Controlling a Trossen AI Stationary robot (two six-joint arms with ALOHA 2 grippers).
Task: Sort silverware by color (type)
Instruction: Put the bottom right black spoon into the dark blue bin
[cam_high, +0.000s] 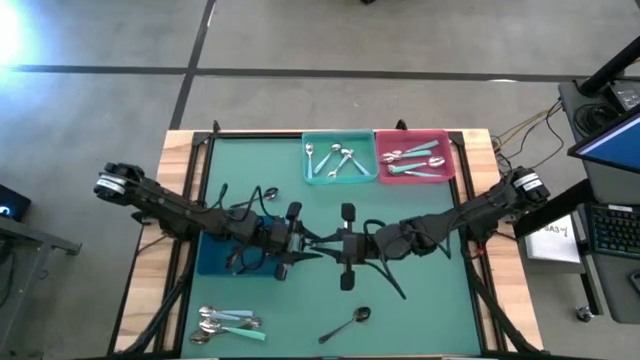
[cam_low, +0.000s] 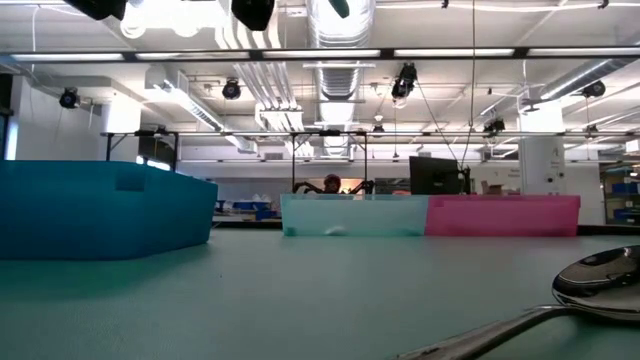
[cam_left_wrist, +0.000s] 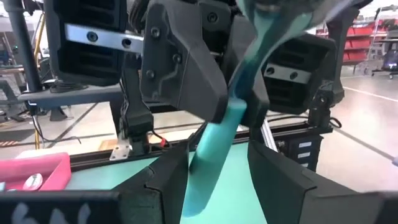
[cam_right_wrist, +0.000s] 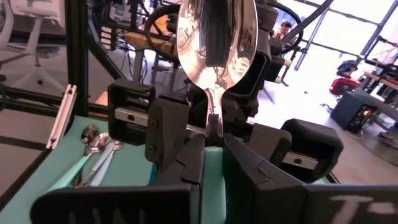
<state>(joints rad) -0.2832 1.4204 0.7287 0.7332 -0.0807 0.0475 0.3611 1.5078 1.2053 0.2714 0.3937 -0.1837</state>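
Note:
A spoon with a mint-teal handle (cam_left_wrist: 211, 162) and a shiny bowl (cam_right_wrist: 214, 37) stands upright above the table's middle, between my two grippers, which face each other. My right gripper (cam_right_wrist: 214, 165) (cam_high: 341, 245) is shut on its handle. My left gripper (cam_left_wrist: 217, 180) (cam_high: 300, 240) is open. Its fingers stand on either side of the handle's lower part, and a strip of table shows between the handle and one finger. A dark spoon (cam_high: 350, 322) (cam_low: 590, 285) lies flat near the near edge. A pile of spoons (cam_high: 228, 320) lies at the near left. My right gripper pinches the spoon's teal handle (cam_right_wrist: 214, 155) between its two fingers, just below the metal neck. It comes in level from the table's right. The spoon is lifted clear and stands upright, bowl up, with the handle's end pointing down.
At the far edge, a teal bin (cam_high: 313, 175) holds light-blue-handled spoons and a pink bin (cam_high: 382, 170) holds teal-handled ones. A blue bin (cam_high: 210, 262) (cam_low: 100, 210) sits under my left arm. Bare mat lies at the near right.

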